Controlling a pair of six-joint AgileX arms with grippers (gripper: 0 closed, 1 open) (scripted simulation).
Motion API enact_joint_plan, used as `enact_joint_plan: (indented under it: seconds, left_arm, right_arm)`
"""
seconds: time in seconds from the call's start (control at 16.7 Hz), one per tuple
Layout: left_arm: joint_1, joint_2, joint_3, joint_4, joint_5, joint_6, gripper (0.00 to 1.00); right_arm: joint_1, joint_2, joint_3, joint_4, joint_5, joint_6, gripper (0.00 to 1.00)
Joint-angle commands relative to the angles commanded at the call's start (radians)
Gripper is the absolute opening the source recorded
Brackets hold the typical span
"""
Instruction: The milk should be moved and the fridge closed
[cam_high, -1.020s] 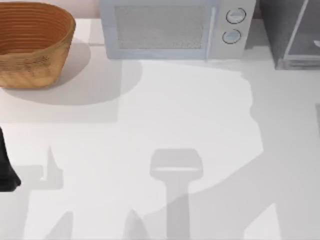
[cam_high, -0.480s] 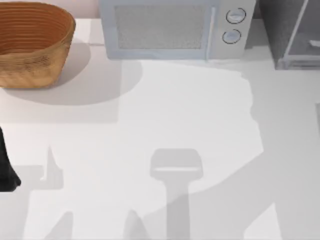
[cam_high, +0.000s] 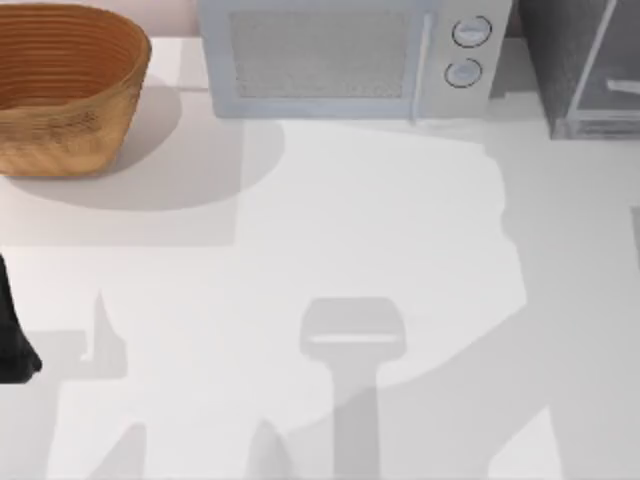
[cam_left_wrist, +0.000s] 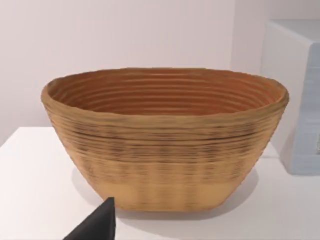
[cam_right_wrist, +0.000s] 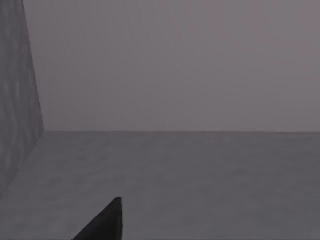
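Grey and speckled, the fridge (cam_high: 585, 70) stands at the table's (cam_high: 380, 230) far right corner, beside the white microwave (cam_high: 350, 60); its pale door panel appears angled, so closing likely remains to be done. A woven basket (cam_high: 65, 90) sits at far left. Where the milk is cannot be told. Left arm (cam_high: 12, 335) rests at the left edge. Neither claw's spread can be told. Judged progress: unfinished.

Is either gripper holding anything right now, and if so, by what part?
It cannot be told. The left arm sits at the table's left edge, facing the basket; the right wrist view looks into a grey interior. No milk carton appears.
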Motion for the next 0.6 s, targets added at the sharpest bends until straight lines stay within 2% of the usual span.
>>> enact_joint_plan:
  seconds: [0.3,0.6]
  left_arm:
    - [0.0,0.0,0.0,0.0,0.0,0.0,1.0]
    - [0.0,0.0,0.0,0.0,0.0,0.0,1.0]
  right_arm:
    - [0.006,-0.03,-0.011,-0.008,0.001,0.0,1.0]
    - [0.029,-0.279,-0.117,-0.085,0.015,-0.004,1.0]
